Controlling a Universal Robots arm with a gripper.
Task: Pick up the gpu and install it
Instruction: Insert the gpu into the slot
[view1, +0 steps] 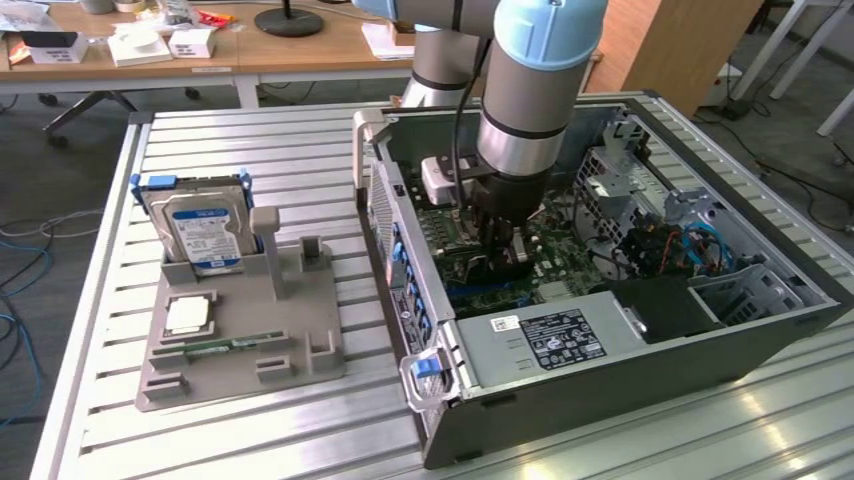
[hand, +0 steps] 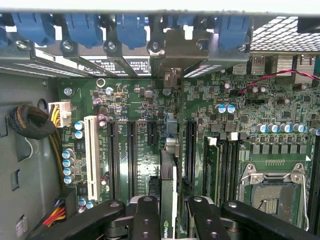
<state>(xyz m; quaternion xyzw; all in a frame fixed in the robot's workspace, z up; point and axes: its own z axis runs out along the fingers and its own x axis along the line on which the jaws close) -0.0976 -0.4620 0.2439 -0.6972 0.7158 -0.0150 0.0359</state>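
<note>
Inside the computer case (view1: 641, 370), we find the gpu (hand: 168, 187) largely hidden. In the wrist view it presents edge-on as a thin dark strip, and its near end is cut off between the fingers (hand: 146, 215). In the exterior view the gripper (view1: 499, 258) and the arm (view1: 534, 90) cover it. We cannot tell whether its edge connector is seated in a slot or merely standing over one.

The card stands upright on the green motherboard (hand: 135, 95) on the case floor, among long black expansion slots. Its far end meets a silvery metal bracket at the case's rear wall, beside a row of blue plastic latches (hand: 131, 27). The fingers are matte black and jointed, with round fasteners.

The arm descends near-vertically into the open case, wrist aimed straight down at the board. The gripper is clamped on the gpu, one finger on each face. Outside the case, on the exterior view's left, a silver hard drive (view1: 203, 232) stands in a gray holder (view1: 240, 350).
</note>
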